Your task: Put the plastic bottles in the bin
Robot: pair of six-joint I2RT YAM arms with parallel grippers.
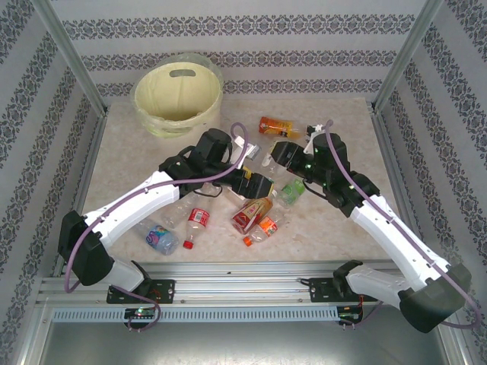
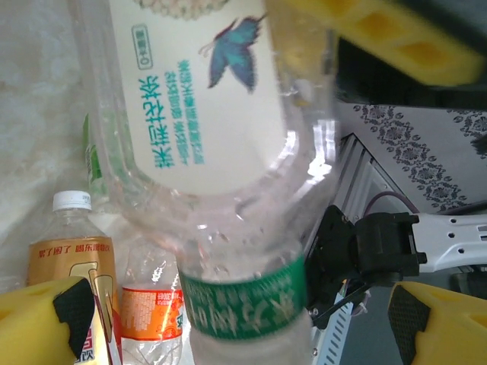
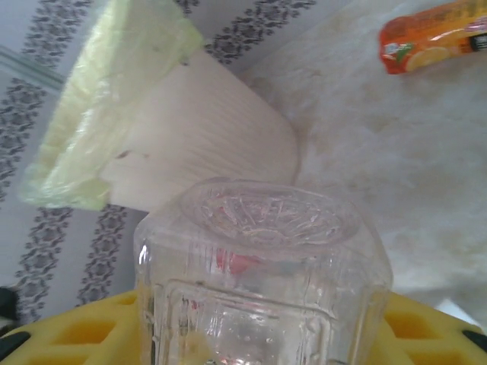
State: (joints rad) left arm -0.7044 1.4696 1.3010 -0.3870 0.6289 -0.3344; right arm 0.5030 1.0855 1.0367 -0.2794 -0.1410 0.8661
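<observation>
2 light, bendy bottles sat between my jaws: left gripper point(image 2: 228, 304) was open around the green-label bottle point(image 2: 228, 190); right gripper point(image 3: 259, 334) pinched the clear bottle point(image 3: 259, 258) near its stiff bottom.

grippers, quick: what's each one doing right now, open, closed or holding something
Left gripper: open around a clear bottle with a green neck band.
Right gripper: closed on a clear ribbed bottle, its base facing the camera.

Both arms reach in from the near rail and bend toward the middle. The left pincer point(image 1: 262, 182) points right, its yellow fingers point(image 2: 46, 323) spread to either side of a clear bottle point(image 2: 228, 175). The right pincer point(image 1: 280, 152) points left, its yellow fingers point(image 3: 68, 331) closed against a clear bottle base point(image 3: 262, 258).
</observation>
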